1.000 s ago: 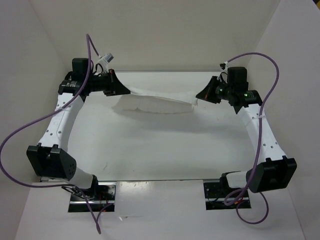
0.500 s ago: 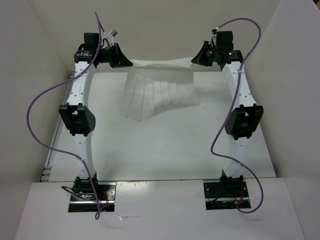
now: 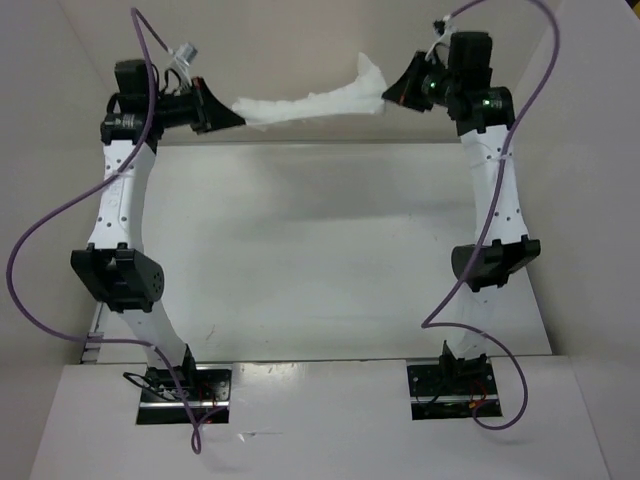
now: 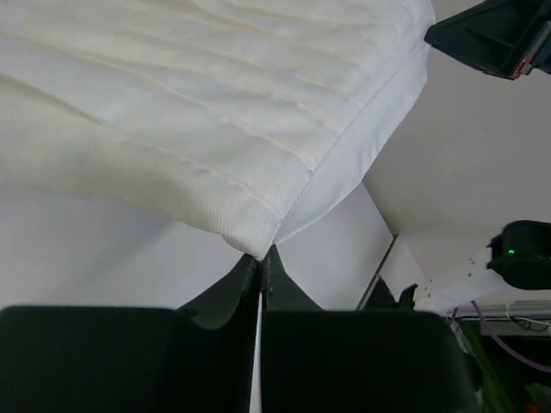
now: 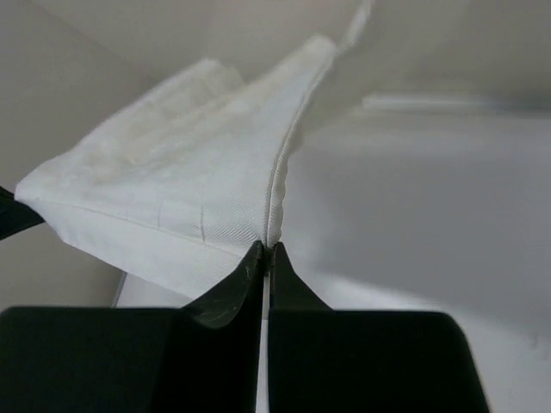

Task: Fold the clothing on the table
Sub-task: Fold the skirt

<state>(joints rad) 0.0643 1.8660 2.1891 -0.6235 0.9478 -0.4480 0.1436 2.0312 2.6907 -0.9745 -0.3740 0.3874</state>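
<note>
Hanging above far edge of white worktop (image 3: 320, 260), thin white fabric garment (image 3: 305, 100): light, floppy; left hand (image 3: 236, 117), right hand (image 3: 386, 99) pinch opposite corners.

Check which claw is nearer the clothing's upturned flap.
Right. The right claw grips the clothing just beside that flap; the left claw grips the far end.
</note>
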